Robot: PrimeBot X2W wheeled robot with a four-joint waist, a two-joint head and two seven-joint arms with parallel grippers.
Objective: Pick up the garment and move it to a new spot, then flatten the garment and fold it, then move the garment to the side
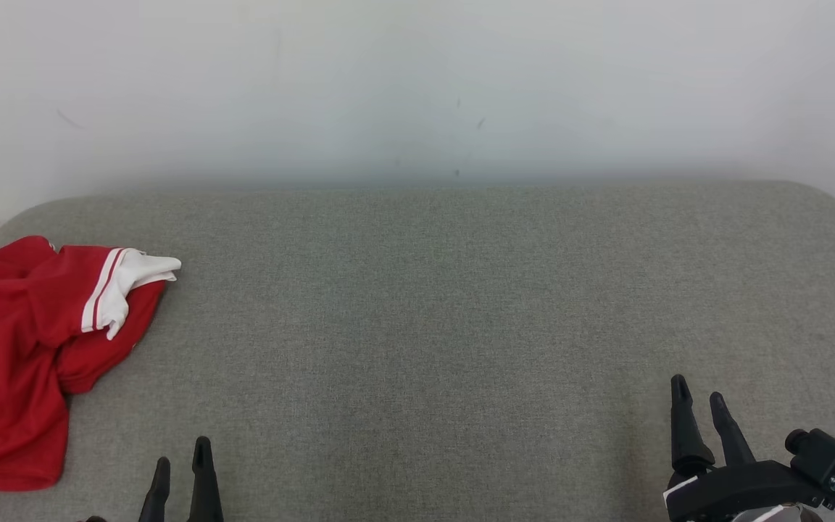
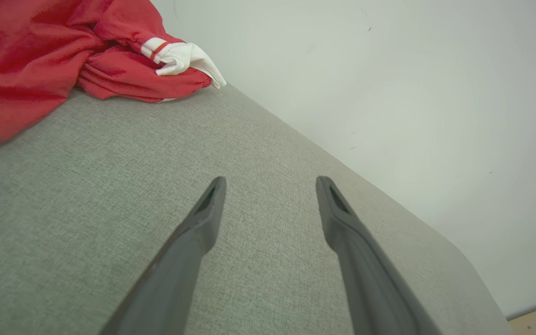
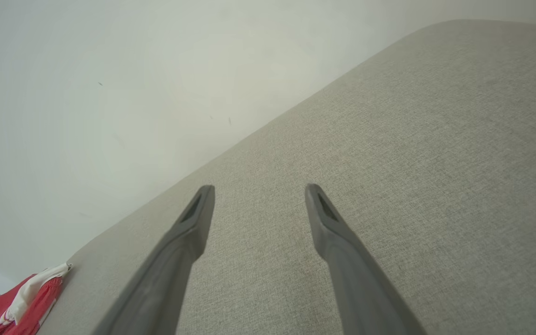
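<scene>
Garment (image 1: pixel 11 362): bunched at left end of surface (image 1: pixel 461 290).
Left gripper (image 1: pixel 182 451), right gripper (image 1: pixel 698 388): jaws wide apart, empty.
Risk: shallow pinch may slip off the loose folds.

The garment (image 1: pixel 15 348) was red, of thin and slightly shiny cloth, and it lay crumpled in a loose heap at the left end of the grey cushioned surface (image 1: pixel 425 326). It was neither flattened nor folded. 1 part ended in a white trim (image 1: pixel 135 279) with 1 thin red stripe (a cuff or a collar, I could not tell which), and this white end pointed toward the middle of the surface.
</scene>
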